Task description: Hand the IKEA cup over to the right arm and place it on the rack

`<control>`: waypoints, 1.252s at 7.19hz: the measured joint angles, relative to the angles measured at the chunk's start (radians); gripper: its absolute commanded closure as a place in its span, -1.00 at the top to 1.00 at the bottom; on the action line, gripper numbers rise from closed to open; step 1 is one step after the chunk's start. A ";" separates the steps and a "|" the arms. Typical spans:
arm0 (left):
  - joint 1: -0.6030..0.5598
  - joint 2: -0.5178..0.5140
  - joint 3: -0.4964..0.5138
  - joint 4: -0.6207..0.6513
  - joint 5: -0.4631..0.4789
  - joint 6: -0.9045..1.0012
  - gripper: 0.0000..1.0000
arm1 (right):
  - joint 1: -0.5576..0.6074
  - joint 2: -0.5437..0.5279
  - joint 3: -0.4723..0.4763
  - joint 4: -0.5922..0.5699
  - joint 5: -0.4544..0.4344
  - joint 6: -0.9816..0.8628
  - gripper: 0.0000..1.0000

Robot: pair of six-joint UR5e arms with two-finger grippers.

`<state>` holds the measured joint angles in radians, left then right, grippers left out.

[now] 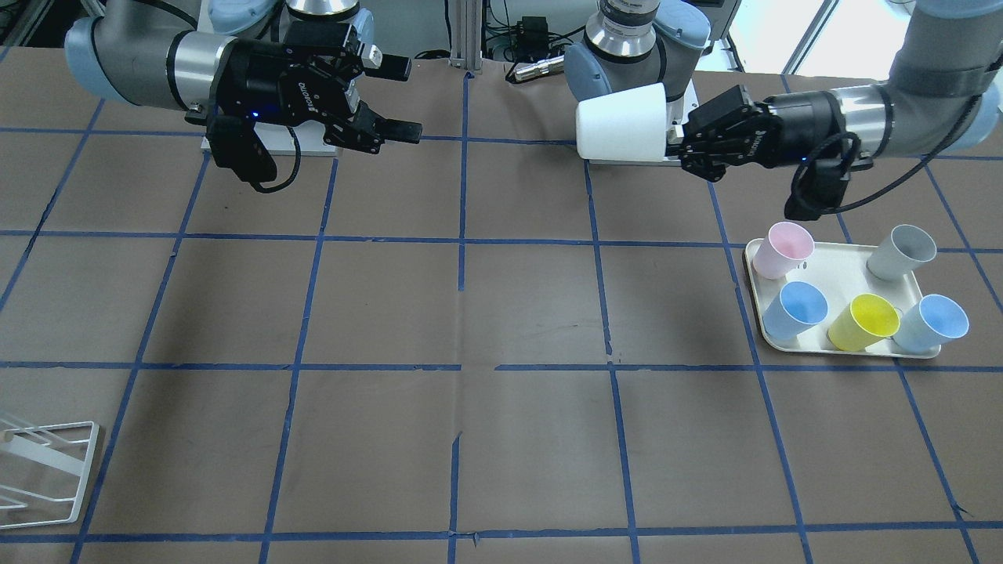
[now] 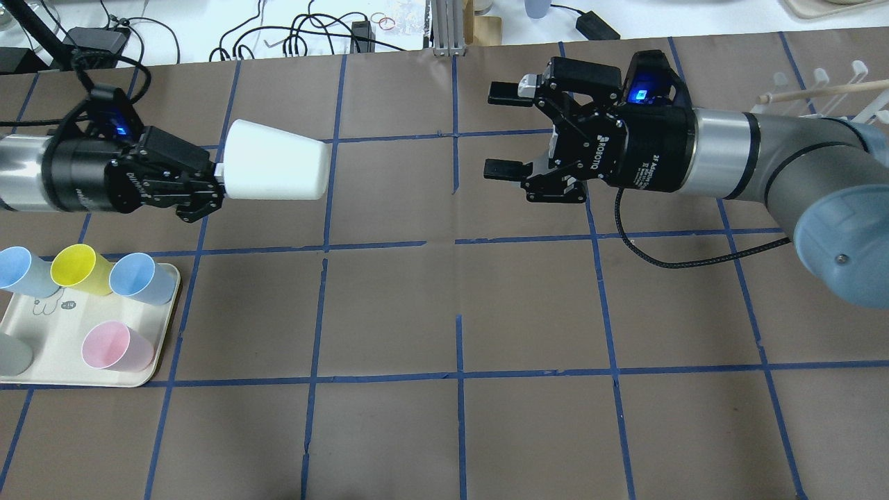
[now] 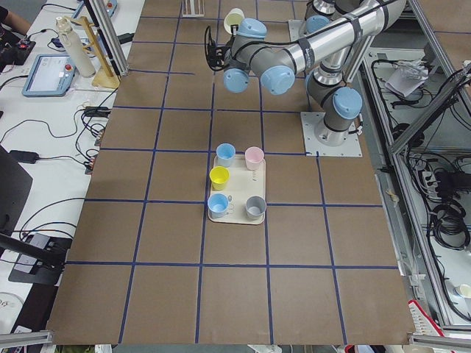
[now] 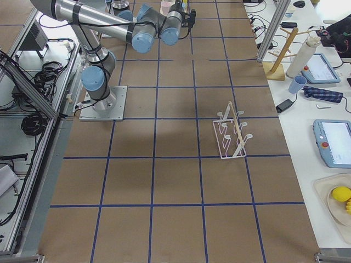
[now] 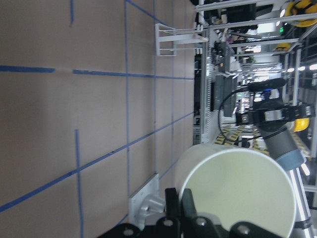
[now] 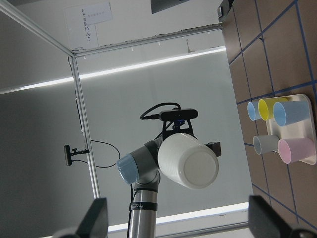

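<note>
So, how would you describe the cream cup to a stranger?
Look at the left arm, near the tray of coloured cups. The left claw grips the IKEA cup sideways in the air. It alone is off-white and off the tray.

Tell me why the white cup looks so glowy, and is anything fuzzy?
Front-facing view: the IKEA cup is overexposed, a flat white with no shading. Right wrist view: long light strips glare behind it, and the fingers of the right gripper at the bottom edge are blurred, too near the lens. Overhead view: sharp throughout.
</note>
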<state>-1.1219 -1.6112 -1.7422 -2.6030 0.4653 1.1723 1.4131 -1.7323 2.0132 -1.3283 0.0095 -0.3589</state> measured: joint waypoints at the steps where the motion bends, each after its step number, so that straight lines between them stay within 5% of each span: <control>1: -0.057 -0.002 -0.025 -0.009 -0.072 0.007 -1.00 | 0.001 0.000 0.000 0.002 0.001 0.000 1.00; 4: -0.170 -0.002 -0.072 -0.014 -0.224 0.035 -1.00 | 0.002 0.002 0.002 0.005 -0.001 0.001 1.00; 9: -0.234 0.011 -0.080 -0.043 -0.309 0.057 -1.00 | 0.008 0.018 0.005 0.005 -0.004 0.002 1.00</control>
<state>-1.3562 -1.6000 -1.8220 -2.6460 0.1563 1.2294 1.4216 -1.7148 2.0184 -1.3235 0.0051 -0.3568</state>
